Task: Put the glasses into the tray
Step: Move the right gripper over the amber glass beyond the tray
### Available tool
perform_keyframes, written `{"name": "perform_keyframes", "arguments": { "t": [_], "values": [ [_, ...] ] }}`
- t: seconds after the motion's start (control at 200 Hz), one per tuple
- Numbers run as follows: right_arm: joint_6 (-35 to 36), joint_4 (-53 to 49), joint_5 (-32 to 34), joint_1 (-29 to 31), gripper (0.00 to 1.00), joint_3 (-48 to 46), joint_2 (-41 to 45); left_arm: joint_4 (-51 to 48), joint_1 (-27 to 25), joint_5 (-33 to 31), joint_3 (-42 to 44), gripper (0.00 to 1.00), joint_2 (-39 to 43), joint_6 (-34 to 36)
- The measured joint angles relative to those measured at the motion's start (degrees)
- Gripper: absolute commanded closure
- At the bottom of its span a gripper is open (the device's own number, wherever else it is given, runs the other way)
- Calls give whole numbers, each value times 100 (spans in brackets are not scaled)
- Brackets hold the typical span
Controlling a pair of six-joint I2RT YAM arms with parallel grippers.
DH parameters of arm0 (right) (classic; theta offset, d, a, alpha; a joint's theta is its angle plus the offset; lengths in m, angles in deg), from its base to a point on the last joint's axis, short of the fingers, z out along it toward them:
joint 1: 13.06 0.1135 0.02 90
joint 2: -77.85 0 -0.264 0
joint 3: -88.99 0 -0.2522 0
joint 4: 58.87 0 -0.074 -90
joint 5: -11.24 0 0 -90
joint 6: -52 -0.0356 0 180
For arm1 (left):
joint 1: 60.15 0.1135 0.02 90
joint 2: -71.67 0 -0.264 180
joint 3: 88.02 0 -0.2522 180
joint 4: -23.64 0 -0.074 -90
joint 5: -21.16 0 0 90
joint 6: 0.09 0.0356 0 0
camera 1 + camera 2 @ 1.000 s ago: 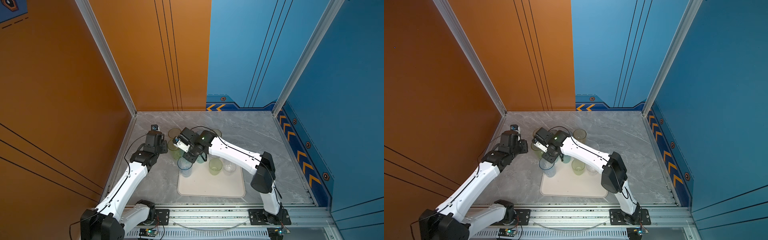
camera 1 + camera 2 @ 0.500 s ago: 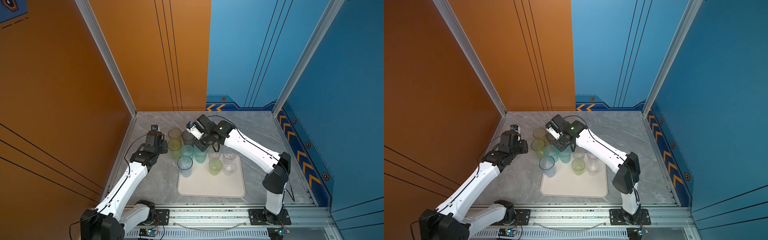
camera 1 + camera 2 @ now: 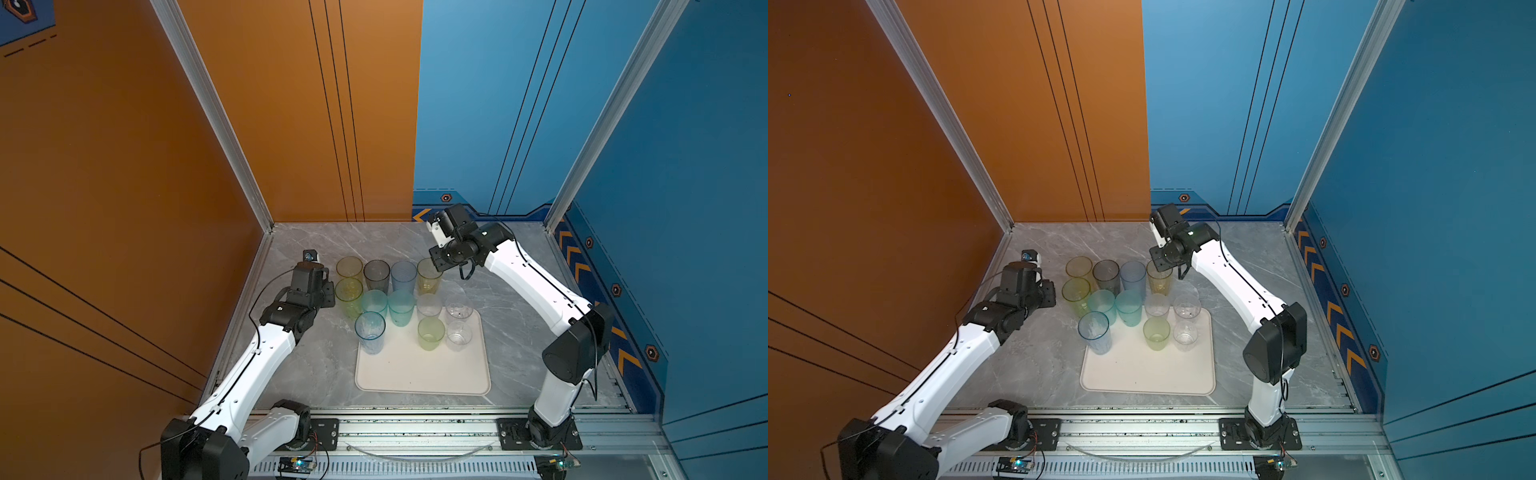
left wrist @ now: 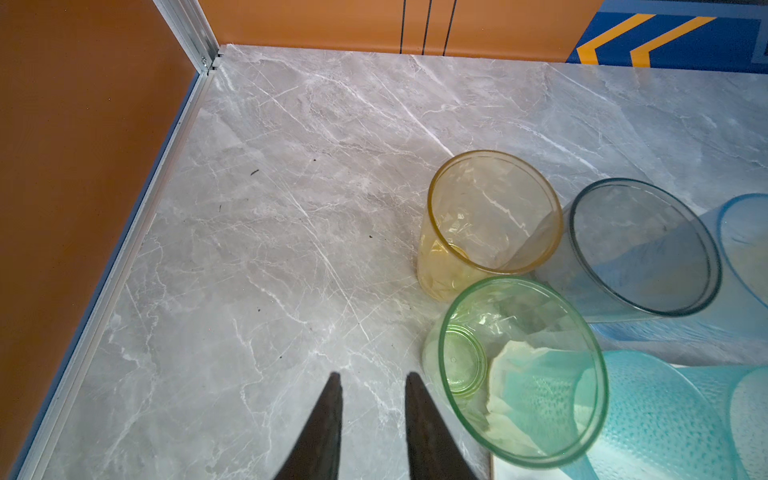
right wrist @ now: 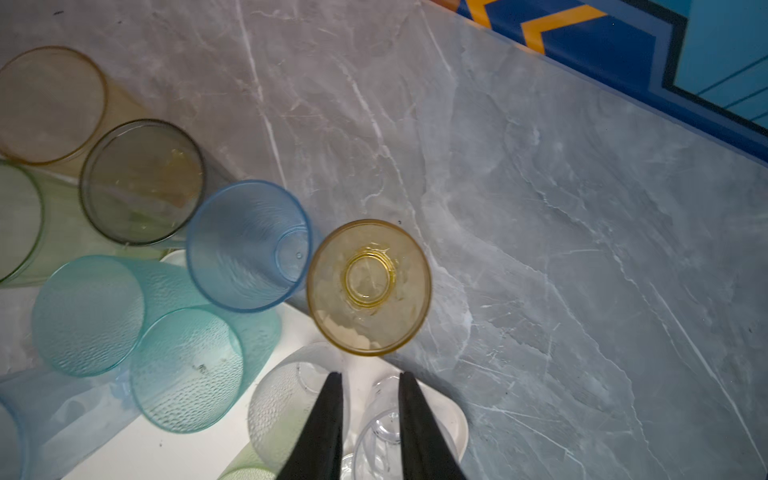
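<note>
The cream tray (image 3: 419, 374) lies front centre in both top views. A blue glass (image 3: 369, 332), a pale green glass (image 3: 431, 333) and a clear glass (image 3: 458, 336) stand on it. Behind them is a row with a green glass (image 3: 349, 293) and two teal ones. The back row of tall glasses stands on the table. My right gripper (image 5: 371, 376) hangs open and empty, high over the tray's back right corner, next to the yellow glass (image 5: 369, 286). My left gripper (image 4: 372, 378) is open and empty over bare table beside the green glass (image 4: 519, 370).
An orange wall (image 3: 124, 208) stands close on the left, behind my left arm. A blue wall with chevrons (image 3: 582, 266) stands on the right. Marble table (image 3: 511, 299) lies bare to the right of the tray and behind the glasses.
My right gripper has drawn away from the blue glass on the tray's left, rising and swinging to the back right above the yellow glass. The left arm has stayed still.
</note>
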Motion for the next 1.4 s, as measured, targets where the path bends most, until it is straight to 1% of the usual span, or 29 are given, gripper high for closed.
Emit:
{"name": "perform_keyframes", "arguments": {
  "t": [0.12,0.451,0.796,1.187,1.397],
  "values": [
    [-74,0,7,-205,82,0,-61,-22,-11,0,0,72,-24,0],
    [-133,-7,-42,-433,82,98,-605,-70,-48,-2,0,72,-170,0],
    [-140,-7,-127,-470,81,170,-892,-107,-48,-2,0,72,-197,0],
    [-140,-13,-192,-470,81,229,-986,-107,-48,-2,0,72,-219,0],
    [-140,-26,-210,-470,81,378,-1226,-107,-48,-4,0,72,-219,2]
  ]
}}
